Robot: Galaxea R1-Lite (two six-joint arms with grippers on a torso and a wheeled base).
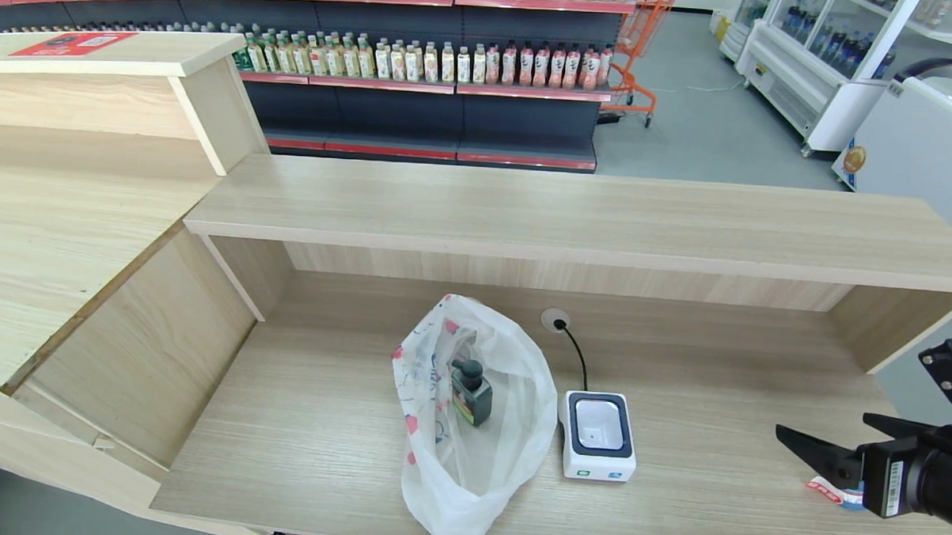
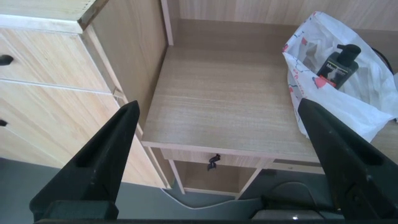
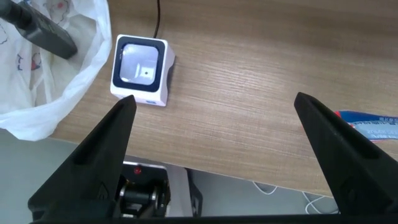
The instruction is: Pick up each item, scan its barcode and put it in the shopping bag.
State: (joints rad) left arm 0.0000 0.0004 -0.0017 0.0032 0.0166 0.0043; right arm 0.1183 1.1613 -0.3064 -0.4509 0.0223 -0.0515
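Observation:
A white plastic shopping bag (image 1: 469,457) lies open on the wooden counter (image 1: 717,403), with a dark pump bottle (image 1: 471,394) standing inside it. Beside the bag sits the white barcode scanner (image 1: 599,434). A flat red, white and blue packet (image 1: 832,492) lies near the counter's right front edge. My right gripper (image 1: 823,423) hangs open and empty just above that packet. In the right wrist view the right gripper (image 3: 214,102) spans bare counter between the scanner (image 3: 140,68) and the packet (image 3: 370,124). My left gripper (image 2: 217,106) is open and empty off the counter's left front corner, away from the bag (image 2: 342,106).
A raised shelf (image 1: 589,216) runs over the back of the counter, and a side panel (image 1: 149,343) closes its left. The scanner's black cable (image 1: 576,350) leads to a hole in the counter. Drawers (image 2: 50,112) stand left of the counter. Store shelves and freezers are far behind.

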